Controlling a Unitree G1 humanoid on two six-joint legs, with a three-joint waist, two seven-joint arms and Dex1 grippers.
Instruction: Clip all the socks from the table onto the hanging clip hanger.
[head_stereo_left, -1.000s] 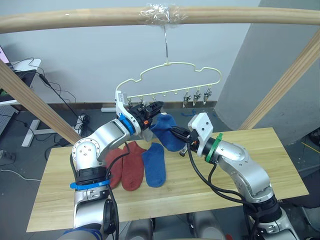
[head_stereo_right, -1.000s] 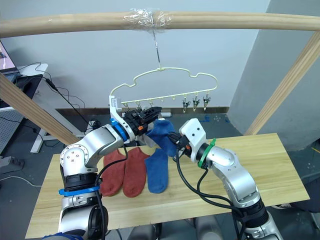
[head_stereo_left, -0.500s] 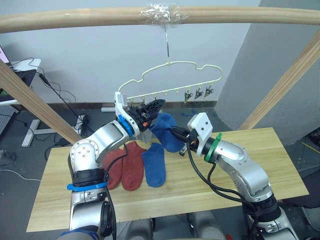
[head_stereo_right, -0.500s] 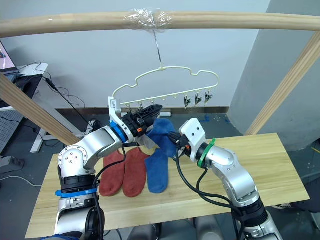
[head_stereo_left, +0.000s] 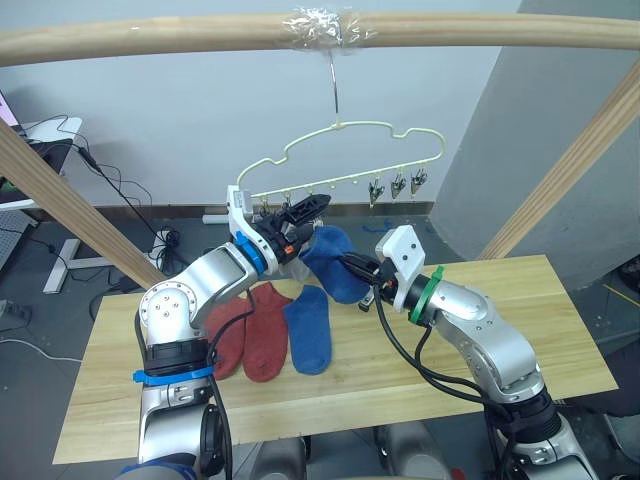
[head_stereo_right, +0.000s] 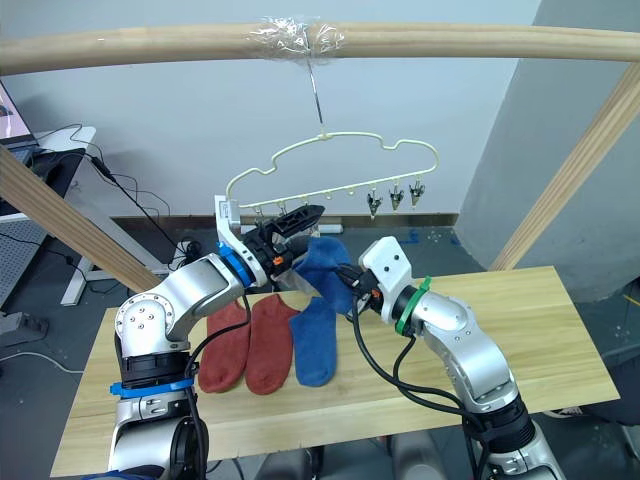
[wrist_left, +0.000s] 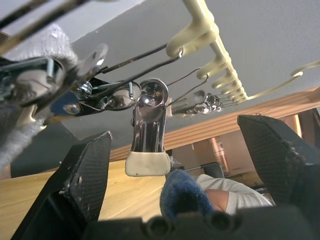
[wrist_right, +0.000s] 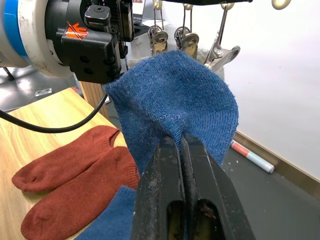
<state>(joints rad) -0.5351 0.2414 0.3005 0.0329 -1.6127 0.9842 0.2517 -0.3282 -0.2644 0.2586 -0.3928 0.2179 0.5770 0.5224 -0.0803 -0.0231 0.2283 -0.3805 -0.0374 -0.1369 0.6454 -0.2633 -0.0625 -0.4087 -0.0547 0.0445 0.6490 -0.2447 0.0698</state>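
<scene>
Right end effector (head_stereo_right: 345, 288) is pinched tight on a blue sock (head_stereo_right: 322, 266), lifting it up to the clip hanger (head_stereo_right: 330, 170). Our left end effector (head_stereo_left: 308, 209) sits wide open around a clip (wrist_left: 148, 131), probably to squeeze it. Three more socks wait on the tabletop (head_stereo_left: 560, 330); a grey one looks already clipped, crowding that side.

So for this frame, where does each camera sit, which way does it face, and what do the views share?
Left and right eye views: head, looking forward and down at the table, both arms, clip hanger.
Left wrist view: looks up between its open fingers at a metal clip.
Right wrist view: looks along its shut fingers pinching the blue sock; the left gripper shows.
Shared: blue sock, hanger clips.
</scene>
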